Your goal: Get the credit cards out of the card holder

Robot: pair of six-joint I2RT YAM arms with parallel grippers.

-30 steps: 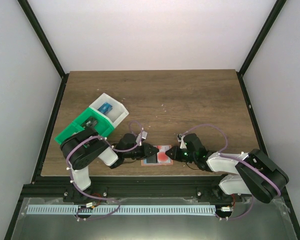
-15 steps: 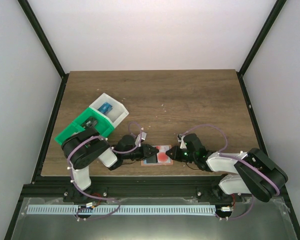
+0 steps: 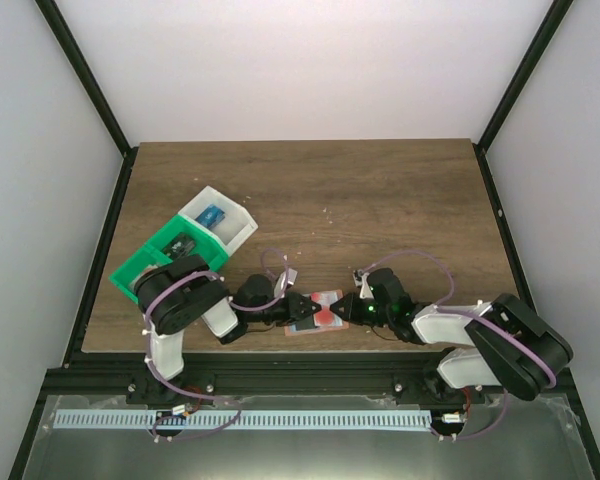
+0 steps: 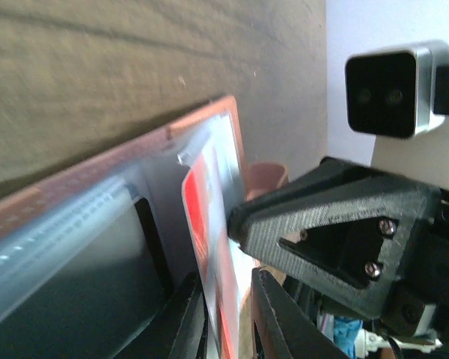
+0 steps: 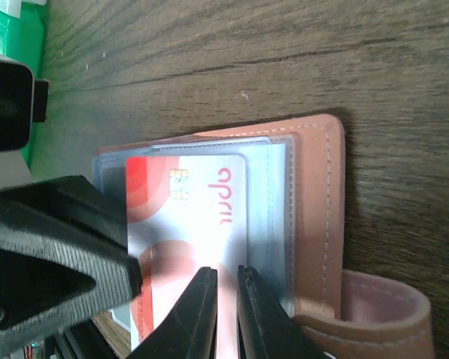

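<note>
The card holder point(image 5: 314, 209) lies open near the table's front edge, salmon edging around clear pockets, its side tab point(image 5: 382, 307) at the right. A red and white credit card point(image 5: 194, 217) stands partly out of a pocket, tilted up. My left gripper point(image 4: 224, 278) is partly open at that card's point(image 4: 209, 247) left end. My right gripper point(image 5: 224, 271) is shut, its tips resting on the card's face. In the top view the two grippers, left point(image 3: 308, 311) and right point(image 3: 342, 311), meet over the card point(image 3: 326, 310). A dark card point(image 4: 67, 292) sits in a pocket.
A green tray point(image 3: 165, 255) and a white tray point(image 3: 238, 228) stand together at the left, the white one holding a blue item point(image 3: 212, 215). The table's front edge point(image 3: 310, 350) runs just below the card holder.
My left gripper has moved only slightly over the card holder. The red and white card now stands up between the two grippers.
</note>
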